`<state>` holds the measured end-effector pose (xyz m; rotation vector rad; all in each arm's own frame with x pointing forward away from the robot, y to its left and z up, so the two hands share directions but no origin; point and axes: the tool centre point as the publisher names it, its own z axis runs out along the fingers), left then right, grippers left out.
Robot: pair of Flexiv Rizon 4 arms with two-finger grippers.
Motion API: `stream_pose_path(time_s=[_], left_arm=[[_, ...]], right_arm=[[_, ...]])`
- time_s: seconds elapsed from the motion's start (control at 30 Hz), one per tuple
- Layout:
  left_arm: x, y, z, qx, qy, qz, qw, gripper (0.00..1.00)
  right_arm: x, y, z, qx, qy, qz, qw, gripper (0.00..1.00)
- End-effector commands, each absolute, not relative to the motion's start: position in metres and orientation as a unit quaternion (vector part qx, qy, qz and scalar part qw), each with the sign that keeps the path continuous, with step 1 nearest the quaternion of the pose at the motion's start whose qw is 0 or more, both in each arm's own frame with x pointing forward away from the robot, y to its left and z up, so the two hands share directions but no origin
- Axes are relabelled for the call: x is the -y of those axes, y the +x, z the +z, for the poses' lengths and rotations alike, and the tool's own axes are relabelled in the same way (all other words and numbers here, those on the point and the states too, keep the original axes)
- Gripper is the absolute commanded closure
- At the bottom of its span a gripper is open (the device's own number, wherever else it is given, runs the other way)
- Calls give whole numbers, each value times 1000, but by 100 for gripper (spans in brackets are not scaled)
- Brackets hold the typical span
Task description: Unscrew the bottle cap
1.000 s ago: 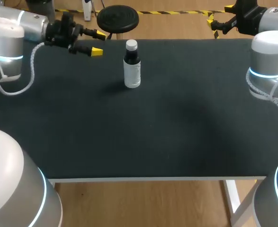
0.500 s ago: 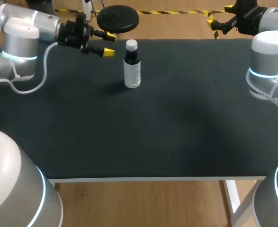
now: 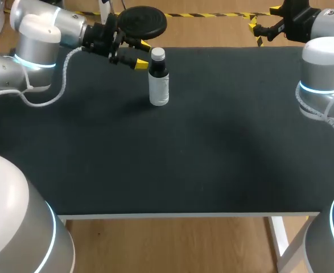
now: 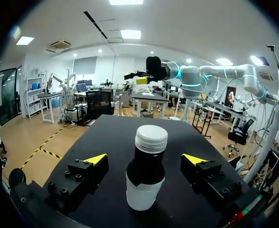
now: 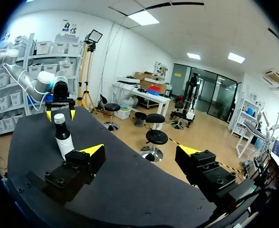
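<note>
Bottle (image 3: 159,85) stood upright near the tabletop's far edge, a little left of its middle. It had a round body, dark in the upper part with a white label wrap below; contents could not be told. White ribbed screw cap (image 3: 157,54) sat on the neck. Tabletop (image 3: 212,148) was dark and matte. Left gripper (image 3: 143,54) was spread wide, level with the cap, fingers just short of the bottle, gripping nothing. Right gripper (image 3: 263,19) hung by the far right corner, also wide apart, empty

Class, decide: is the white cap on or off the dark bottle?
On. The white ribbed cap sits atop the neck of the upright dark bottle with white label.
</note>
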<state>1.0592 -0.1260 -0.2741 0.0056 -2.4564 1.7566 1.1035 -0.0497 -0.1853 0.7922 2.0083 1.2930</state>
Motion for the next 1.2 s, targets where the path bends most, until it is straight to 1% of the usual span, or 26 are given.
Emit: stream_pose_path(time_s=[0.03,0.43,0.77,1.2], left_arm=[[125,1061,-275,812,0,580,63,0],[132,1059,-279,801,-14,595,67,0],[132,1057,-286,789,-8,613,45,0],[148,1056,-288,786,-20,616,51,0]], right_arm=[[50,1104,-185,-760,300,488,307,0],[50,1104,-185,-760,300,488,307,0],[50,1104,-185,-760,300,488,307,0],[50,1104,-185,-760,300,488,307,0]])
